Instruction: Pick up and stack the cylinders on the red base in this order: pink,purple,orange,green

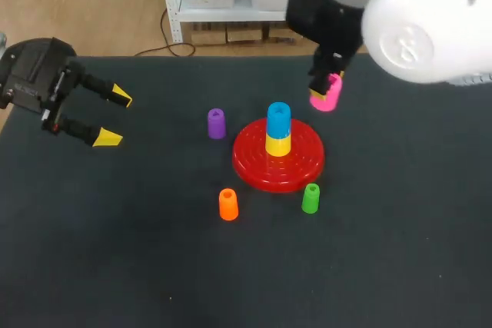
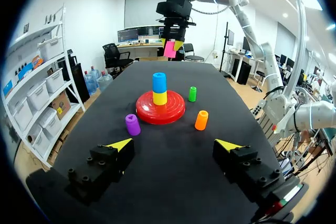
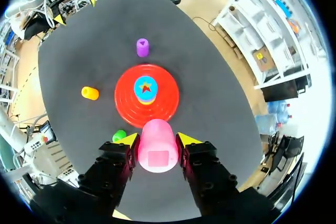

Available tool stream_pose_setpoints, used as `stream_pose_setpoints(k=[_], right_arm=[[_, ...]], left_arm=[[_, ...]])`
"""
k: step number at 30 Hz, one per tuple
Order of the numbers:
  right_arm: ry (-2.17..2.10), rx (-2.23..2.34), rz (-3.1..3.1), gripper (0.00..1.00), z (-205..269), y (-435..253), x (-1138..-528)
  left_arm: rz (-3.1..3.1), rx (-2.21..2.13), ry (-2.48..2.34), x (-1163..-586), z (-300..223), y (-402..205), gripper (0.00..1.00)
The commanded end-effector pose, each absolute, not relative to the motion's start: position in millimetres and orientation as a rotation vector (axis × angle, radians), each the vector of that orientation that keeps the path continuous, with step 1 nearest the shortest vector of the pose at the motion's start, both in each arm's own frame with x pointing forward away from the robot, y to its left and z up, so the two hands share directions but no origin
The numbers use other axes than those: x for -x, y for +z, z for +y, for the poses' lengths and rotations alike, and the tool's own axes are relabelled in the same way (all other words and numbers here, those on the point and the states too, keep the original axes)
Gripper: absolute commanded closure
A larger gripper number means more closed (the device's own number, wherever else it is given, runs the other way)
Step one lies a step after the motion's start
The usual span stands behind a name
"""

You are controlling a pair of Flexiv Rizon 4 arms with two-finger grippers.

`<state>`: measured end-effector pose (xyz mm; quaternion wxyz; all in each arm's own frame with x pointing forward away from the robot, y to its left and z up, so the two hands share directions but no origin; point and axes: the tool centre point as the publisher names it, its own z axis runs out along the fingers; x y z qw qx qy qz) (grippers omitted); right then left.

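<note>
My right gripper is shut on the pink cylinder, held in the air to the right of and behind the red base; the pink cylinder shows below the arm in the head view. On the base stands a post with a yellow piece and a blue piece on top. The purple cylinder stands left of the base, the orange cylinder in front of it to the left, the green cylinder at its front right. My left gripper is open and empty at the far left.
The dark table stretches wide in front of the base. My right arm's white housing hangs over the back right corner.
</note>
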<state>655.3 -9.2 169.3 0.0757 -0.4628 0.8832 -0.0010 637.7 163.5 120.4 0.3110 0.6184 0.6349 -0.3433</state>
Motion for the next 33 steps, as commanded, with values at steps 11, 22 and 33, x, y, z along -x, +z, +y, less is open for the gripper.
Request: stream_pose_setpoints(k=[11,22,33], right_arm=[[-0.111,1.571,2.647,1.00,36,159,-677],[-0.150,1.674,2.674,1.00,49,145,-688],[-0.139,1.700,2.707,1.00,47,132,-698]], left_arm=[[1.673,-1.632,-0.906,-638,164,120,0.00],[1.673,-1.632,-0.906,-638,164,120,0.00],[1.673,-1.632,-0.906,-638,164,120,0.00]])
